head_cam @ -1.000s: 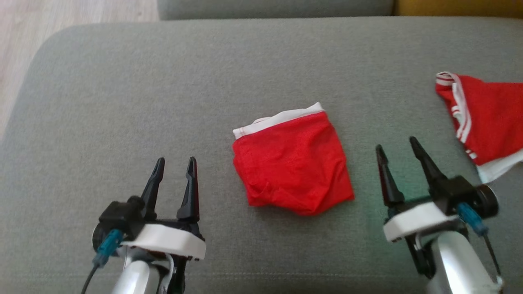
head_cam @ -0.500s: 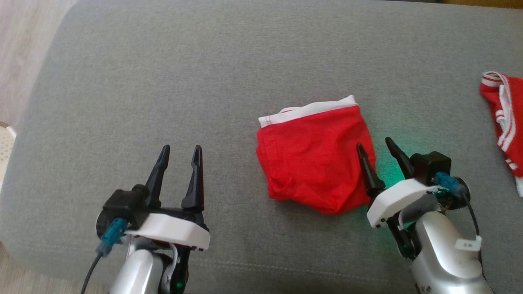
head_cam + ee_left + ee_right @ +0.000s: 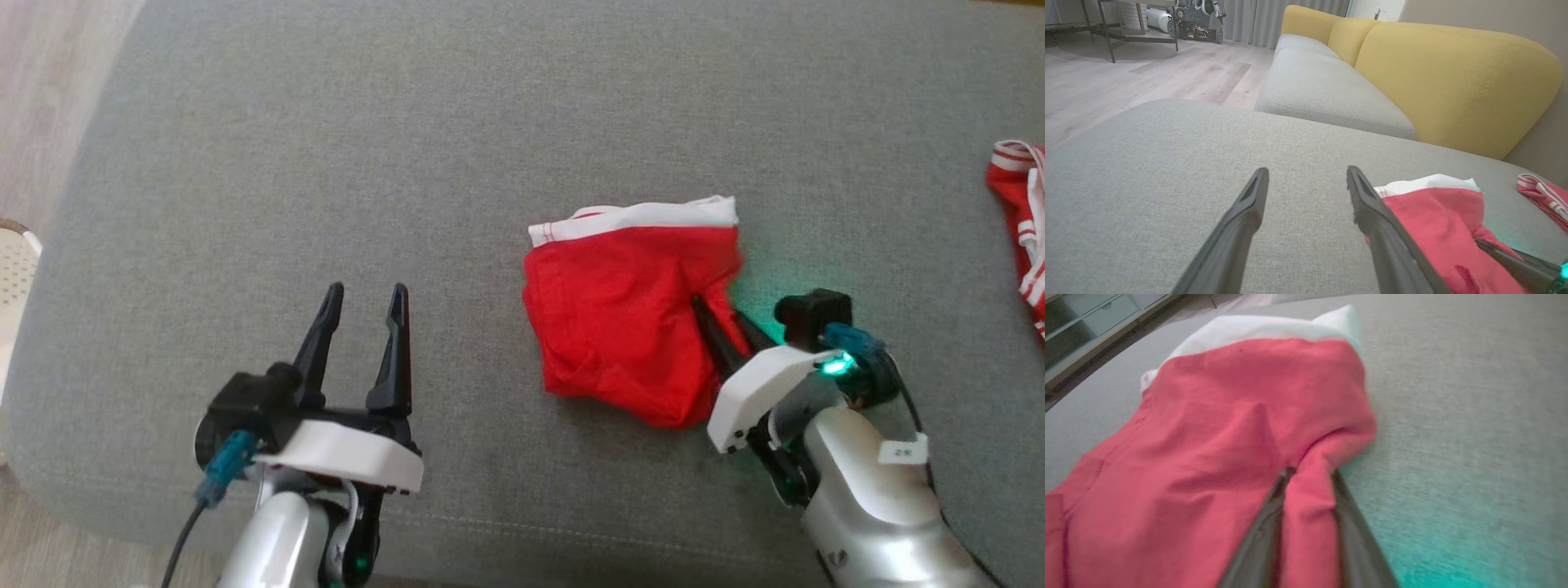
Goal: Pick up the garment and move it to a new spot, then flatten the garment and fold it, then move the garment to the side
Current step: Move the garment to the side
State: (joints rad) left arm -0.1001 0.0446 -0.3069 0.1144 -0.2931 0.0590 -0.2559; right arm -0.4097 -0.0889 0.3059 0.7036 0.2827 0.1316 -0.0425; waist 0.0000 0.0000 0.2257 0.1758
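The garment (image 3: 620, 318) is a pair of red shorts with a white waistband, lying folded on the grey cushion (image 3: 408, 122). My right gripper (image 3: 718, 310) sits at its right edge, fingers pinched on a ridge of red fabric. In the right wrist view that ridge of the garment (image 3: 1229, 416) stands up between the two dark fingers of the right gripper (image 3: 1310, 473). My left gripper (image 3: 366, 290) rests open and empty on the cushion, well left of the garment. The left wrist view shows the left gripper (image 3: 1307, 171) with the garment (image 3: 1433, 212) to its right.
A second red garment with white stripes (image 3: 1020, 229) lies at the cushion's right edge, also seen as the striped garment (image 3: 1539, 190). Yellow backrests (image 3: 1453, 73) rise behind the cushion. Wood floor and a white perforated object (image 3: 12, 261) lie off the left edge.
The head camera has tilted down. My right gripper moved left onto the garment's right edge and closed on a fold, bunching the fabric there. The left gripper stayed open and still.
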